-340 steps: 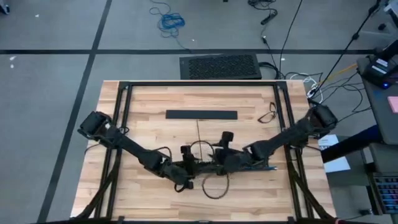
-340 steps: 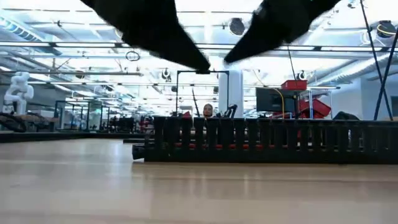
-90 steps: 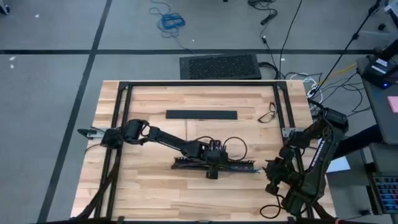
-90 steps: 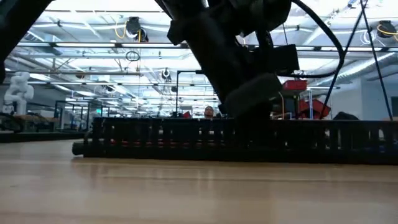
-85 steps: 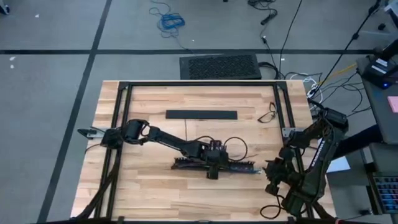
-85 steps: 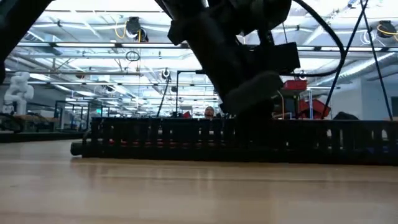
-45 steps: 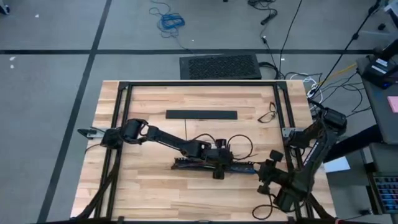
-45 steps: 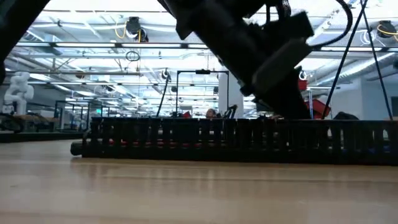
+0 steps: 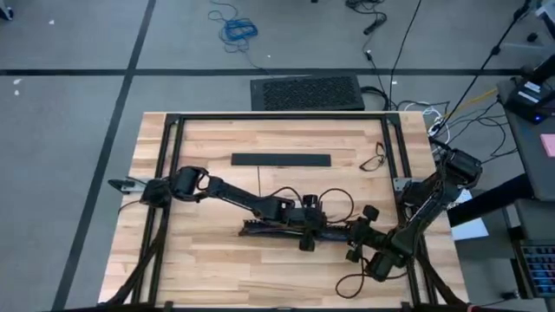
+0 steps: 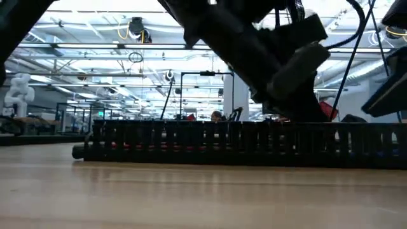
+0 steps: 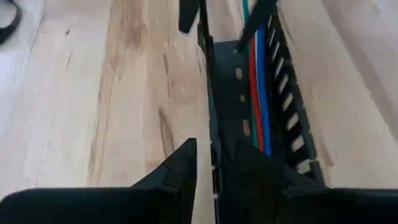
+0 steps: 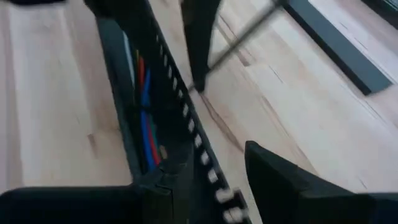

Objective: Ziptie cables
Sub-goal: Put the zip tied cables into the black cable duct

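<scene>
A wooden worktop carries a long black slotted duct lying parallel to its near edge, about midway between the left and right edges and nearer the front. Inside the duct run the cables, red, blue and green strands laid along its length; the right wrist view shows the same strands in the channel. The left gripper reaches in from the left edge and sits over the middle of the duct, its fingers apart, one on either side of the duct's side wall. The right gripper comes from the front right corner and hovers at the duct's right end, fingers apart, straddling that end without clamping it. The left gripper's own thin dark cable loops just behind the duct, between the two grippers. A second black bar lies well apart, toward the far edge. The cables' long axis runs left to right, so both grippers meet them crosswise; the left gripper looks nearer the bundle's middle, the right nearer its end
</scene>
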